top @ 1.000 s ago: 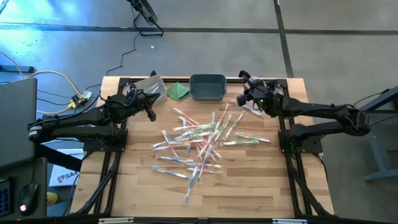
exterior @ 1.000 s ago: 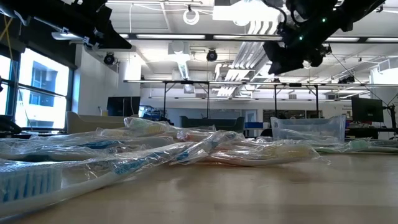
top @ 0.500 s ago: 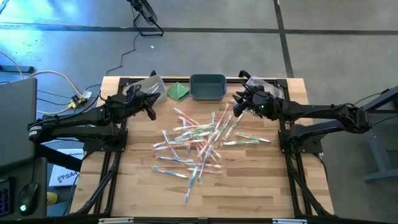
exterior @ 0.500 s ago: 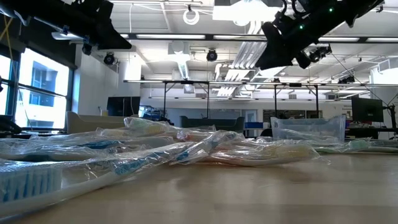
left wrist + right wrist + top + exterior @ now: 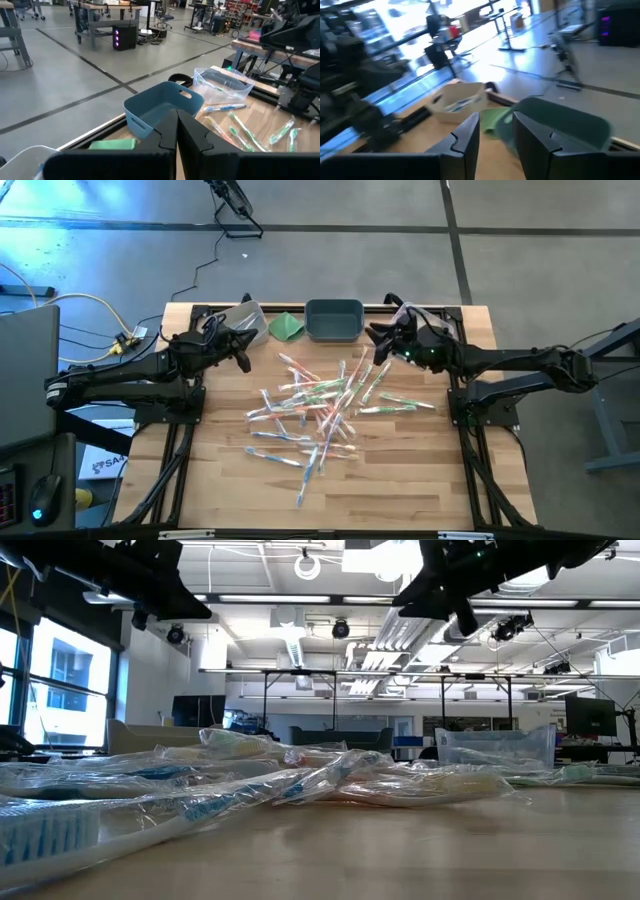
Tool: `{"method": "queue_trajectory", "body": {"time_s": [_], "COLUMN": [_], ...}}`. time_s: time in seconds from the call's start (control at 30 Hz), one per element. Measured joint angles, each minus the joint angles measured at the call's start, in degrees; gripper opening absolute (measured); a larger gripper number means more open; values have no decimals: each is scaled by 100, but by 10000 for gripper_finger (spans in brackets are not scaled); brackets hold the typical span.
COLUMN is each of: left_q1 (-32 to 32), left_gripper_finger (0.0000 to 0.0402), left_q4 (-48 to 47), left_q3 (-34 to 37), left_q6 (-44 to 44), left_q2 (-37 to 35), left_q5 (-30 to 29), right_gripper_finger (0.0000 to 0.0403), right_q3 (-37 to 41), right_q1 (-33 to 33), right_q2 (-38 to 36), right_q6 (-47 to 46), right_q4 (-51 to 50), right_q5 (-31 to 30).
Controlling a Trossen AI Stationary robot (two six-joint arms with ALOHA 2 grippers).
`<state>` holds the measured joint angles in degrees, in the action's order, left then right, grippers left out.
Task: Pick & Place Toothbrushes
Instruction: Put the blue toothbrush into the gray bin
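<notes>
1. The wooden table (image 5: pixel 400 480) carries everything, with both arms reaching in from its left and right edges
2. The left gripper (image 5: pixel 243 361) hangs above the table near the far left corner, its fingers (image 5: pixel 192 131) pressed together with nothing between them
3. The right gripper (image 5: pixel 378 345) is in the air near the far edge, just right of the blue bin, above the far right end of the pile; its fingers (image 5: pixel 535 134) stand partly apart, and nothing is held between them
4. The blue bin (image 5: pixel 334 321) sits at the middle of the far edge; nothing can be seen inside it
5. A clear bin (image 5: pixel 240 317) stands at the far left corner and another clear bin (image 5: pixel 222 85) at the far right corner, this one with a few toothbrushes inside
6. A folded green cloth (image 5: pixel 287 326) lies between the left clear bin and the blue bin
7. The toothbrushes (image 5: pixel 320 405) lie in a loose crisscrossed heap across the middle of the table, each in a clear wrapper
</notes>
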<state>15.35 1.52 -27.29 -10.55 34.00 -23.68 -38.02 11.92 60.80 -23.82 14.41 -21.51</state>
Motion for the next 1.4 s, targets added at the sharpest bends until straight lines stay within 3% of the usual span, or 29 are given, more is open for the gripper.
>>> {"method": "queue_trajectory", "body": {"time_s": [0.13,0.27,0.63,1.17,1.4], "left_q1": [0,0,0,2,0], "left_gripper_finger": [1,1,1,1,1], "left_q4": [0,2,524,226,136], "left_q3": [0,0,0,0,0], "left_q6": [-91,-314,125,122,120], "left_q2": [0,0,0,0,0], "left_q5": [10,15,-94,-101,-101], "right_gripper_finger": [109,109,107,8,9], "right_q3": [0,0,0,0,0], "right_q1": [0,-30,-415,-566,-566], "right_q2": [45,48,48,48,48], "right_q6": [-1,3,293,914,879], "right_q4": [48,65,96,85,83], "right_q5": [374,371,207,-21,253]}}
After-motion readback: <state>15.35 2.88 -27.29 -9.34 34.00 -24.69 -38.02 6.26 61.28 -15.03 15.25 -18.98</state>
